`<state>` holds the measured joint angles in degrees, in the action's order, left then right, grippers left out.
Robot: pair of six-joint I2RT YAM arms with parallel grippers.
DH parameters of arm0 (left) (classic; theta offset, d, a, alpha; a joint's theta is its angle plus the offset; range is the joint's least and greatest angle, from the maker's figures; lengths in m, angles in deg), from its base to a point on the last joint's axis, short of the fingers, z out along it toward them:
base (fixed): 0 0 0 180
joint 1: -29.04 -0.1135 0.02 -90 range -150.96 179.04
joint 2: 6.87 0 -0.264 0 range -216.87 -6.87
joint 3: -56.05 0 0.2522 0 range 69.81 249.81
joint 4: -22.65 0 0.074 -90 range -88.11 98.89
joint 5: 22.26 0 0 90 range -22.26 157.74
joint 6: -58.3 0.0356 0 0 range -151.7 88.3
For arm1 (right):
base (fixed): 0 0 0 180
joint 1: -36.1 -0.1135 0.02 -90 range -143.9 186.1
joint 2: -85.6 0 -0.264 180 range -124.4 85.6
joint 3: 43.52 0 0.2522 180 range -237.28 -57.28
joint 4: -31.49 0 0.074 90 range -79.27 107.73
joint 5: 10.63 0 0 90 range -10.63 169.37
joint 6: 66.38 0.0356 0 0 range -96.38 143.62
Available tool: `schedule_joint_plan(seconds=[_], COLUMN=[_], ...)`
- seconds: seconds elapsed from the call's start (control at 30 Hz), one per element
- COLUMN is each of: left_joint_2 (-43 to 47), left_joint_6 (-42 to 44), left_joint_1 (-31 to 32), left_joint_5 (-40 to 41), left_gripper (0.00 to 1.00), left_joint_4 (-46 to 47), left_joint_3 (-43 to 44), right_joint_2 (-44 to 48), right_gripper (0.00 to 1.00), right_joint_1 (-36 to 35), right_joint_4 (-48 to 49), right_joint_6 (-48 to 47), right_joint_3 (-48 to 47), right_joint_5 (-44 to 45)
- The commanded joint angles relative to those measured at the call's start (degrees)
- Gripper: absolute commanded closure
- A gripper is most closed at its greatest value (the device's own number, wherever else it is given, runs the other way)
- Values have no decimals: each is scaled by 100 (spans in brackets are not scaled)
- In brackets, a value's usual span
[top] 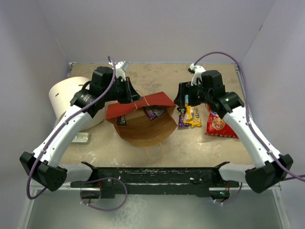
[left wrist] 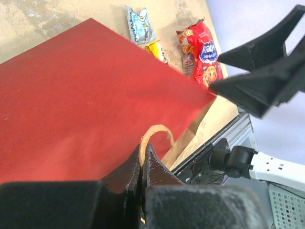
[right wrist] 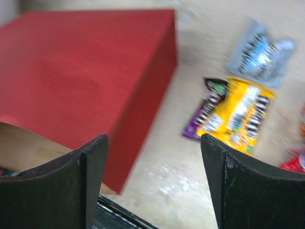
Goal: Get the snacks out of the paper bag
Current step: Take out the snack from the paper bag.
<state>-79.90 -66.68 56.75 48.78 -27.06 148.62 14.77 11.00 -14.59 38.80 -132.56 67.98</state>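
The paper bag [top: 143, 126] is lying on its side in the middle of the worktop [top: 190, 148], with its brown mouth facing the near edge. The left gripper [left wrist: 143, 152] is pinching the bag's string handle [left wrist: 155, 128], fingers closed tight on the cord. The right gripper [right wrist: 152, 152] is hanging just beside the bag's right wall with its fingers spread wide and nothing between them. Five snacks are lying out on the worktop to the right: a light-blue pack [right wrist: 259, 55], two yellow packs, one overlapping a purple pack [right wrist: 193, 128], and the red cookie bag [top: 219, 125] furthest right. Inside the mouth, a second purple pack [top: 153, 112] and a brown pack [top: 121, 119] are showing. These packs are looking light, soft and glossy (film that is likely to be crinkling and slipping under a flat pinch), so taking one by a crimped end seam or across a narrow edge is probably the safer hold. The bag itself is thin paper, light and easily creased, so the pinch on the handle is likely what is anchoring it against any reach inside.
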Motion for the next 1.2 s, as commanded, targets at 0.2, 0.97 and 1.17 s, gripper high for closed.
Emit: schedule_joint_plan(seconds=[0.2, 0.97, 1.17], left_joint_2=[139, 320, 516], left_joint_6=[-189, 246, 127], left_joint_1=[-72, -85, -90], left_joint_5=[51, -440, -546], left_gripper=[100, 100, 100], left_joint_4=[407, 74, 253], left_joint_3=[74, 302, 54], right_joint_2=[-153, -723, -1536], right_gripper=[15, 25, 28], right_joint_1=[-2079, -3518, -3579], right_joint_4=[1052, 4769, 7378], right_joint_6=[-452, -2552, -680], right_joint_3=[-444, 2098, 2912], right_joint_5=[-486, 824, 1707])
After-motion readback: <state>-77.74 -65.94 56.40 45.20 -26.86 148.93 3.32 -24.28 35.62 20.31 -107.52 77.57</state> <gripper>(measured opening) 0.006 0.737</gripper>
